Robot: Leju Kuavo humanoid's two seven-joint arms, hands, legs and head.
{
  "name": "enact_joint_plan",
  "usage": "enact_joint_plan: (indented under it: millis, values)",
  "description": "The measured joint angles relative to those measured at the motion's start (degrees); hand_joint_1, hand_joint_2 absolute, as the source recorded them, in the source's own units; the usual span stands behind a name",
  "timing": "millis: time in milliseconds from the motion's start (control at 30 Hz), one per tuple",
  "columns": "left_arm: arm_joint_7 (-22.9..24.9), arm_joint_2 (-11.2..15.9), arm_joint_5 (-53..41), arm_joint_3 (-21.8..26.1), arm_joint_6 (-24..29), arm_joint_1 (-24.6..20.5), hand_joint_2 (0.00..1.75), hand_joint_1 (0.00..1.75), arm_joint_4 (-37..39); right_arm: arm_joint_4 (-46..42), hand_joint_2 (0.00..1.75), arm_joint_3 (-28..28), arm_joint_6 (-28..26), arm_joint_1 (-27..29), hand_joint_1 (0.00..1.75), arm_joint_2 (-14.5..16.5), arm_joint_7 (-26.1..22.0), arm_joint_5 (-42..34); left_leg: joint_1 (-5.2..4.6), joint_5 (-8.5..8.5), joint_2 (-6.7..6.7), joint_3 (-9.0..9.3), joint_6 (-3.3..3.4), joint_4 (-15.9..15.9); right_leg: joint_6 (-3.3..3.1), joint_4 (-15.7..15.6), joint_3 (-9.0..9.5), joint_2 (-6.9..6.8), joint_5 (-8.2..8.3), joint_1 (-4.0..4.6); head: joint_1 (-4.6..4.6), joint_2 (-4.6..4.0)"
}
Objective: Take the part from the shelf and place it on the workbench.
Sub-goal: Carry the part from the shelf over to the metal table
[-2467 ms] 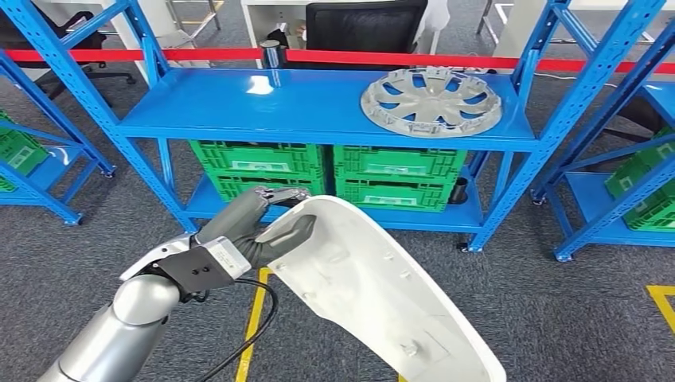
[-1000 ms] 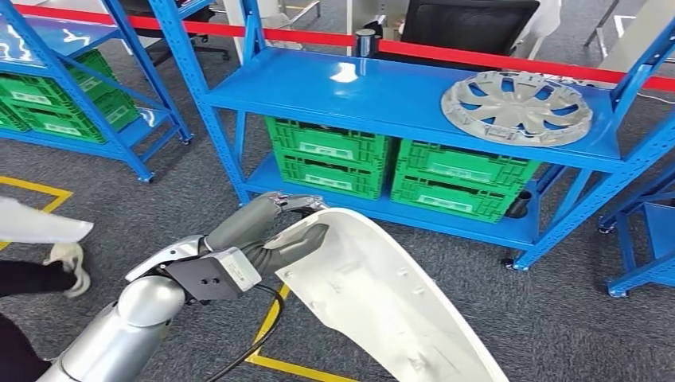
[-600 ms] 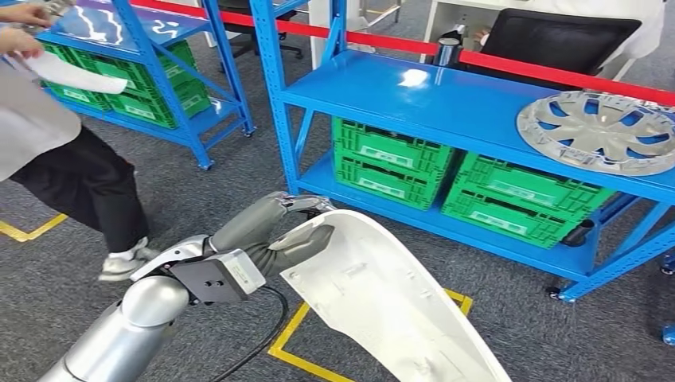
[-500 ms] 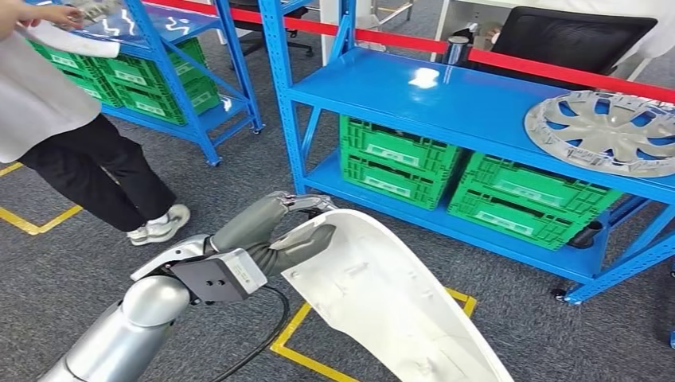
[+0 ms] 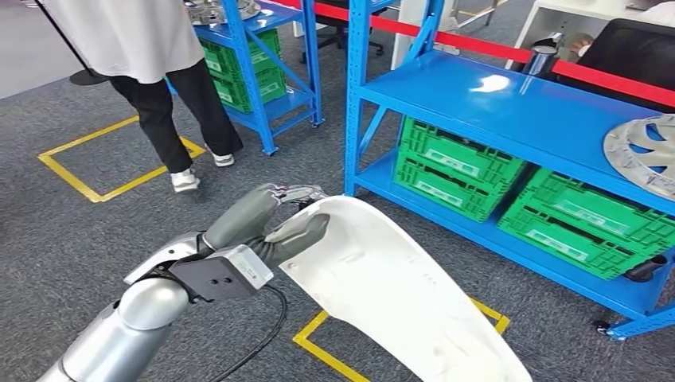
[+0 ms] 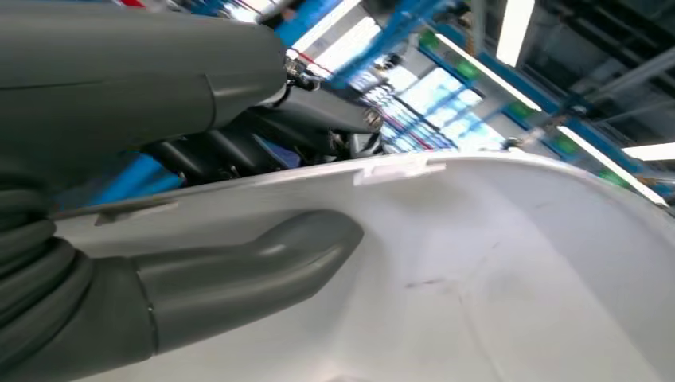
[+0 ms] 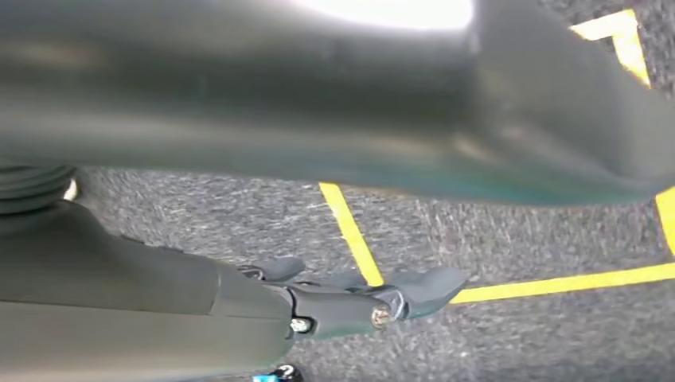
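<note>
Carrying the white part (image 5: 398, 294), the left robot hand (image 5: 271, 227) pinches its upper rim, thumb pressed on the pale inner face and the darker fingers (image 6: 239, 147) hooked over the outer edge, as the left wrist view shows close up. In the head view the part sits at about 6 o'clock, sweeping down toward 5 o'clock and out of frame, held clear of the grey carpet (image 5: 95, 239). The right robot hand (image 7: 350, 298) hangs over carpet and yellow floor tape (image 7: 354, 239) in its wrist view; its fingers look loosely extended with nothing in them, under a blurred dark grey mass. What has changed is the whole view: over the last seconds the blue shelf (image 5: 509, 111) has slid from dead centre toward 2 o'clock, the silver wheel cover (image 5: 645, 151) has gone to the 3 o'clock edge, and a person (image 5: 159, 72) now stands at 11 o'clock beside a second rack. That reads as the robot turning its body, not the things moving; the grip on the part looks unchanged throughout. I judge the pick finished and the carry under way, the shelf being left behind. No bench is visible, so the turn probably needs to go further before any placing.
</note>
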Motion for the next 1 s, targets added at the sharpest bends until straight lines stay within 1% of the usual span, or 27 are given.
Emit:
enact_joint_plan:
  millis: [33,67,100,167,200,233,267,300,333,367,400,433,467,500,533,567,600,667,700,733,767,800,867,900,933,967,1000]
  values:
    - [0.4,0.0,-1.0,0.0,1.3,0.0,1.75,1.75,-0.1,0.0,0.0,0.0,0.0,-0.1,0.0,0.0,-0.1,0.0,0.06,0.08,-0.65,0.1,0.36,-0.3,0.36,-0.1,0.25,0.0,-0.16,-0.12,0.01,0.01]
    - [0.7,-0.1,-1.8,0.1,2.3,0.0,1.75,1.75,-0.3,0.0,0.0,0.0,0.0,-0.1,0.0,0.0,-0.2,0.0,0.18,0.21,-1.28,0.24,0.74,-0.6,0.66,0.4,0.22,0.92,-0.63,-0.26,0.01,0.01]
    - [1.0,-0.3,-2.3,0.1,3.0,0.0,1.75,1.75,-0.5,-0.1,0.0,0.0,0.0,-0.2,0.0,0.1,-0.3,0.0,0.38,0.36,-1.87,0.41,1.13,-0.8,0.87,1.9,-0.42,2.41,-1.63,-0.34,0.04,0.02]
    - [1.4,-0.6,-3.1,0.1,3.9,-0.1,1.75,1.75,-0.7,-0.1,0.0,0.0,0.0,0.0,0.0,0.1,-0.3,0.0,0.49,0.46,-3.15,0.53,1.66,-1.0,1.01,8.7,-3.88,5.69,-4.84,-0.38,0.08,0.02]
    - [1.6,-0.8,-3.5,0.1,4.3,0.0,1.75,1.75,-0.7,0.0,0.0,0.0,0.0,0.1,0.0,0.1,-0.3,-0.1,0.44,0.45,-3.87,0.52,1.81,-1.0,1.01,12.6,-6.11,6.37,-6.2,-0.34,0.09,0.01]
    - [1.8,-0.8,-3.8,0.1,4.6,0.1,1.75,1.75,-0.7,0.0,0.0,0.0,0.0,0.1,0.0,0.1,-0.3,-0.1,0.39,0.43,-4.65,0.53,1.85,-0.9,1.01,15.3,-7.86,6.61,-6.67,-0.31,0.1,0.01]
    - [1.9,-0.8,-4.2,0.1,4.9,0.2,1.75,1.75,-0.7,0.0,0.0,0.0,0.0,0.2,0.0,0.1,-0.3,-0.1,0.37,0.41,-5.41,0.53,1.83,-0.9,0.99,15.9,-8.67,6.67,-5.96,-0.29,0.1,0.01]
    - [2.0,-0.8,-4.4,0.1,5.2,0.3,1.75,1.75,-0.7,0.0,0.0,0.0,0.0,0.1,0.0,0.1,-0.3,-0.1,0.4,0.37,-6.17,0.54,1.76,-0.7,0.97,14.2,-8.39,6.8,-4.15,-0.32,0.09,0.01]
    - [2.0,-0.8,-4.7,0.1,5.4,0.3,1.75,1.75,-0.8,0.0,0.0,-0.1,0.0,0.1,0.0,0.0,-0.4,-0.2,0.45,0.28,-6.9,0.54,1.62,-0.5,0.96,10.6,-7.08,7.3,-1.67,-0.44,0.1,0.02]
    - [2.0,-0.9,-5.0,0.1,5.7,0.3,1.75,1.75,-0.8,0.0,0.0,-0.1,0.0,0.1,0.0,0.0,-0.4,-0.2,0.46,0.17,-7.56,0.45,1.39,-0.3,1.02,6.9,-5.56,8.36,0.21,-0.63,0.09,0.02]
    - [2.1,-0.9,-5.3,0.1,6.0,0.3,1.75,1.75,-0.9,0.0,0.0,-0.2,0.0,0.0,0.0,0.0,-0.4,-0.3,0.42,0.08,-8.19,0.3,1.07,0.0,0.94,3.7,-4.31,9.25,1.55,-0.74,0.09,0.01]
    - [2.3,-0.9,-5.6,0.1,6.4,0.3,1.75,1.75,-0.9,0.0,0.0,-0.3,0.1,0.0,0.0,0.0,-0.5,-0.3,0.38,0.04,-8.67,0.13,0.73,0.2,0.79,1.9,-3.58,9.92,2.1,-0.81,0.09,0.01]
    - [2.4,-0.9,-5.9,0.1,6.7,0.3,1.75,1.75,-0.9,0.0,0.0,-0.3,0.1,0.0,0.0,0.0,-0.5,-0.4,0.34,0.1,-9.06,-0.02,0.35,0.1,0.52,1.4,-3.44,10.16,1.97,-0.75,0.09,0.01]
    - [2.6,-0.9,-6.1,0.1,7.0,0.3,1.75,1.75,-1.0,0.0,0.0,-0.4,0.1,0.0,0.0,0.1,-0.5,-0.4,0.37,0.21,-9.43,-0.13,-0.05,0.0,0.08,1.3,-3.46,9.72,2.13,-0.61,0.09,0.01]
    - [2.7,-0.9,-6.3,0.1,7.2,0.3,1.75,1.75,-1.0,0.0,0.0,-0.5,0.1,0.0,0.0,0.1,-0.5,-0.4,0.45,0.26,-9.35,-0.15,-0.38,0.0,-0.36,1.2,-3.39,9.27,2.27,-0.6,0.09,0.01]
    - [2.8,-0.8,-6.5,0.1,7.5,0.3,1.75,1.75,-1.0,0.0,0.0,-0.6,0.1,-0.1,0.0,0.1,-0.5,-0.4,0.43,-0.04,-8.45,-0.33,-0.69,0.4,-0.79,1.0,-3.27,8.84,2.4,-0.58,0.05,0.01]
    - [2.8,-0.8,-6.8,0.1,7.9,0.3,1.75,1.75,-1.0,0.0,0.0,-0.6,0.1,-0.1,0.0,0.1,-0.5,-0.4,0.4,-0.92,-7.09,-0.91,-0.96,1.8,-1.17,0.8,-3.14,8.33,2.49,-0.6,-0.01,0.01]
    - [2.9,-0.7,-7.7,0.2,9.2,0.3,1.75,1.75,-1.0,0.0,0.0,-0.8,0.1,0.0,0.0,0.0,-0.5,-0.4,0.35,-4.28,-4.14,-3.61,-1.36,7.8,-1.61,0.7,-2.98,7.25,2.46,-0.51,-0.15,0.01]
    - [2.9,-0.7,-8.2,0.2,9.9,0.3,1.75,1.75,-1.0,0.0,0.0,-0.8,0.1,0.1,0.0,0.0,-0.5,-0.4,0.43,-6.03,-3.55,-5.43,-1.52,11.6,-1.7,0.7,-2.98,6.64,2.41,-0.43,-0.17,0.01]
    - [2.9,-0.7,-8.6,0.3,10.5,0.4,1.75,1.75,-0.9,0.1,0.0,-0.8,0.1,0.1,0.0,0.0,-0.5,-0.4,0.51,-7.06,-3.31,-6.83,-1.62,14.6,-1.75,0.7,-2.98,6.01,2.37,-0.38,-0.18,0.01]
    - [2.9,-0.7,-9.0,0.3,11.1,0.5,1.75,1.75,-0.9,0.1,0.0,-0.9,0.1,0.1,0.0,0.0,-0.5,-0.4,0.57,-7.08,-3.21,-7.33,-1.65,15.7,-1.76,0.7,-2.97,5.41,2.33,-0.33,-0.18,0.01]
    - [2.9,-0.7,-9.2,0.4,11.5,0.6,1.75,1.75,-0.8,0.1,0.0,-0.9,0.1,0.1,0.0,0.0,-0.5,-0.4,0.6,-6.05,-3.1,-6.65,-1.6,14.6,-1.72,0.7,-2.92,4.89,2.29,-0.3,-0.18,0.0]
    - [2.9,-0.7,-9.4,0.5,12.3,0.6,1.75,1.75,-0.9,0.1,0.0,-0.9,0.1,0.0,0.0,0.0,-0.5,-0.3,0.53,-2.69,-2.14,-2.59,-1.24,7.2,-1.49,0.7,-2.67,4.05,2.12,-0.27,-0.18,0.0]
    - [2.9,-0.7,-9.5,0.6,12.6,0.6,1.75,1.75,-1.0,0.1,0.0,-0.9,0.1,0.0,0.0,0.0,-0.5,-0.3,0.35,-1.58,-1.47,-0.65,-0.93,3.6,-1.27,0.7,-2.55,3.76,1.99,-0.17,-0.17,0.01]
    - [2.8,-0.7,-9.5,0.7,13.0,0.7,1.75,1.75,-1.0,0.1,0.0,-0.9,0.2,-0.1,0.0,0.0,-0.5,-0.2,0.16,-1.03,-0.99,0.63,-0.59,1.1,-0.99,0.7,-2.45,3.51,1.9,-0.08,-0.17,0.01]
    - [2.8,-0.6,-9.5,0.9,13.3,0.8,1.75,1.75,-1.1,0.1,0.0,-0.9,0.2,-0.2,0.0,0.0,-0.5,-0.1,-0.04,-1.04,-0.74,1.17,-0.24,0.0,-0.67,0.6,-2.36,3.27,1.84,-0.01,-0.16,0.01]
    - [2.6,-0.6,-9.5,1.1,13.5,1.0,1.75,1.75,-1.2,0.1,0.0,-0.9,0.3,-0.3,0.0,0.1,-0.5,-0.1,-0.24,-1.07,-1.04,1.17,0.12,-0.2,-0.32,0.5,-2.26,3.04,1.82,0.02,-0.16,0.01]
